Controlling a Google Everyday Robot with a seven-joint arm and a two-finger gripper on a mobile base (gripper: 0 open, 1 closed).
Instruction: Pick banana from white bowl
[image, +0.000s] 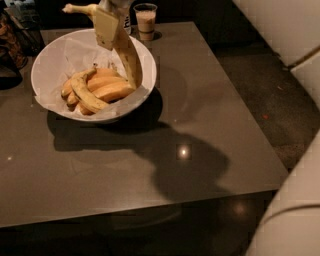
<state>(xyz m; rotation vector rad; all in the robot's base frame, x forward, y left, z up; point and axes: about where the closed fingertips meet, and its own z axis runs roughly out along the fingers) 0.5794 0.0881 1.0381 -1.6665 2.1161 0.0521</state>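
The pincer (112, 31) hangs over the far right part of the white bowl (37, 75), right at the upper end of the banana (131, 65), and it is closed and has hold of the fruit, though its pale body covers that end. The banana stands steeply and leans left. Its lower end is down inside the bowl by the right wall, touching the orange pieces (112, 91). A slimmer curved banana (85, 95) lies to their left on the crinkled paper. The bowl sits on the far left part of the counter (210, 125), with a small cup (145, 21) just beyond it.

We judge the banana light but long, so held near one end it will want to swing. A hold nearer its middle, across the thickness, would carry it more steadily. Its skin looks smooth and a bit slippery, and the flesh beneath is soft, so we favour a firm but gentle squeeze that neither bruises nor splits it. It should be stiff enough to keep its shape when lifted. We would avoid the stem, which may snap, and lift straight up so the lower end clears the rim without dragging the paper or the other fruit.
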